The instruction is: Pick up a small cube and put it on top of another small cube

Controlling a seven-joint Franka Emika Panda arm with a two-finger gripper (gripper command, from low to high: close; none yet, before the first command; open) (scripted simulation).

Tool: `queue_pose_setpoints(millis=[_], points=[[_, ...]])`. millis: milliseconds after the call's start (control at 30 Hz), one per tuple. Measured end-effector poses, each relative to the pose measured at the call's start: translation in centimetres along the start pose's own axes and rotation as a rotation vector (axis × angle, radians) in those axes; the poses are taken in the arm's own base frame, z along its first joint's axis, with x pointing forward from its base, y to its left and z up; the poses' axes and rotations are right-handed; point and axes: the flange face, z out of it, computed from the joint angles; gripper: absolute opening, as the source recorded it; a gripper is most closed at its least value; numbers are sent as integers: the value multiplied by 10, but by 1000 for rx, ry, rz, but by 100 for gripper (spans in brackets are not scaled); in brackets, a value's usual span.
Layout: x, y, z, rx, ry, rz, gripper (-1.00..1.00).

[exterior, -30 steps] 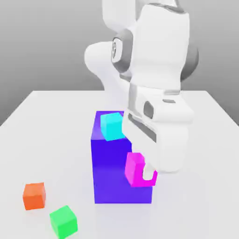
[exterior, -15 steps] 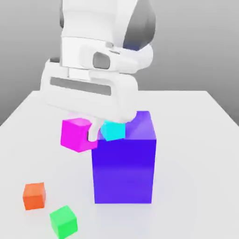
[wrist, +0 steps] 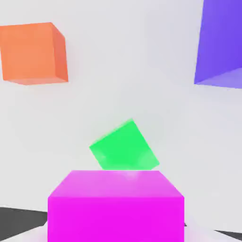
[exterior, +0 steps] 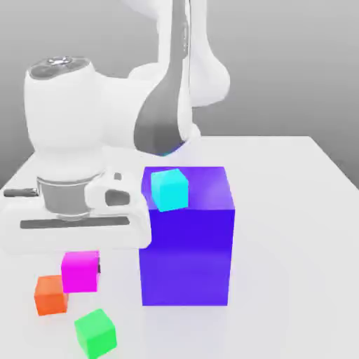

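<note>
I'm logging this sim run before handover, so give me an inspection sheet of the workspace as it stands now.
Surface: white table, bare around the blocks.
Job's things: magenta cube held above the table beside the orange cube; green cube nearer the camera; cyan cube on top of the big blue block.
Clutter: nothing seen.
Grippers: gripper shut on the magenta cube, at the exterior view's left of the blue block.
Cables: nothing seen.
Surroundings: plain grey backdrop.
</note>
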Motion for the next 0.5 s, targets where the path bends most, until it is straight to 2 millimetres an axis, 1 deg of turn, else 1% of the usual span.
queue_pose_setpoints(millis=[100,133,500], points=[[0,0,0,1,-2,0,-100],[0,0,0,2,-3,0,100],[0,0,0,2,-3,0,100]])
